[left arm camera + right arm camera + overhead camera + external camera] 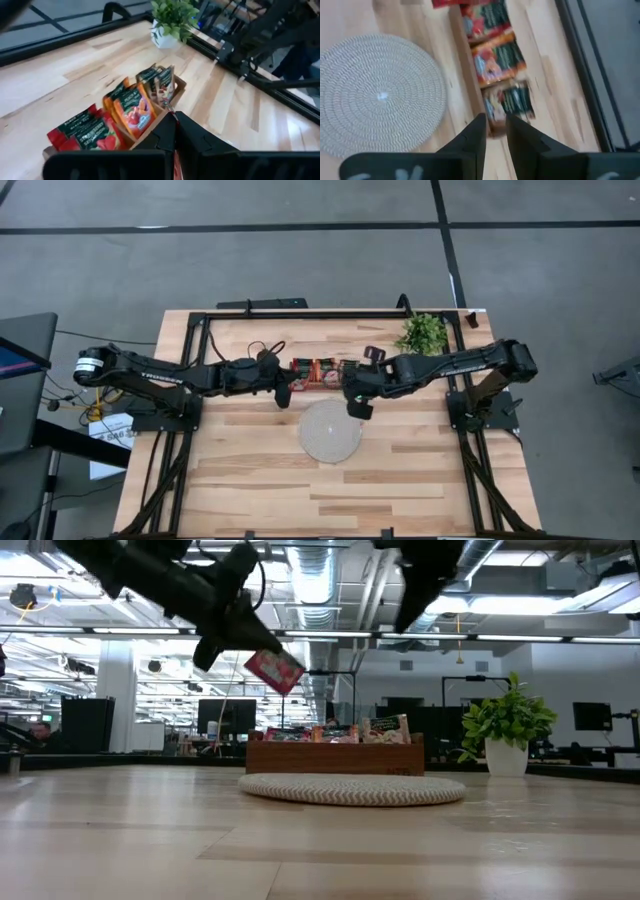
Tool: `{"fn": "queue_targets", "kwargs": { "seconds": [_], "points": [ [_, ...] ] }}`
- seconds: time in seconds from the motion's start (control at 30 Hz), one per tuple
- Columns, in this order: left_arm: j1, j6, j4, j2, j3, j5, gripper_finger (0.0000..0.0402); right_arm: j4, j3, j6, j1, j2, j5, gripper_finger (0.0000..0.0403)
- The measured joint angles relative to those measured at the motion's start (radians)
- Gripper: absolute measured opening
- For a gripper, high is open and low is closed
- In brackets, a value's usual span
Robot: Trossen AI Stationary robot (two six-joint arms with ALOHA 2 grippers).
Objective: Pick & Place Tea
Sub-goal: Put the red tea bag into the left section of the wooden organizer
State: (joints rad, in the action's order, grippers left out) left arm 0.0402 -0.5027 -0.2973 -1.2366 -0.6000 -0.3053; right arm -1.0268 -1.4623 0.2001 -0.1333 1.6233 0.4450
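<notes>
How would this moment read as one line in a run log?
left gripper: shut on red tea sachet, lifted | right gripper: slightly open, empty, above tray | mat: bare

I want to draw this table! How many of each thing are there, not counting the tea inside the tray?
Grippers: 2 (left gripper, right gripper)
Tea sachet held up by the left gripper: 1
Round woven mat: 1
Wooden tray: 1
Potted plant: 1
Total: 6
</notes>
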Motion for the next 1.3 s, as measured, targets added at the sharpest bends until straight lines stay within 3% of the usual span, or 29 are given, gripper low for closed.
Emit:
{"fn": "queue_targets", "kwargs": {
  "seconds": [0.37,0.53,0.73,0.93,1.3],
  "points": [
    [0.089,0.035,-0.33,-0.008,0.205,-0.022,0.0,0.16,0.228,0.208,-0.052,-0.289,0.002,0.0068],
    [0.121,0.037,-0.529,-0.106,0.224,0.007,0.0,0.179,0.278,0.287,-0.09,-0.363,0.042,0.0068],
    [0.153,0.065,-0.701,-0.278,0.224,0.04,0.0,0.183,0.305,0.358,-0.121,-0.39,0.084,0.0068],
    [0.196,0.065,-0.806,-0.358,0.219,0.079,0.0,0.182,0.308,0.377,-0.135,-0.376,0.081,0.0068],
    [0.205,0.109,-0.787,-0.422,0.18,0.114,0.0,0.186,0.307,0.377,-0.133,-0.373,0.083,0.0068]
  ]
}}
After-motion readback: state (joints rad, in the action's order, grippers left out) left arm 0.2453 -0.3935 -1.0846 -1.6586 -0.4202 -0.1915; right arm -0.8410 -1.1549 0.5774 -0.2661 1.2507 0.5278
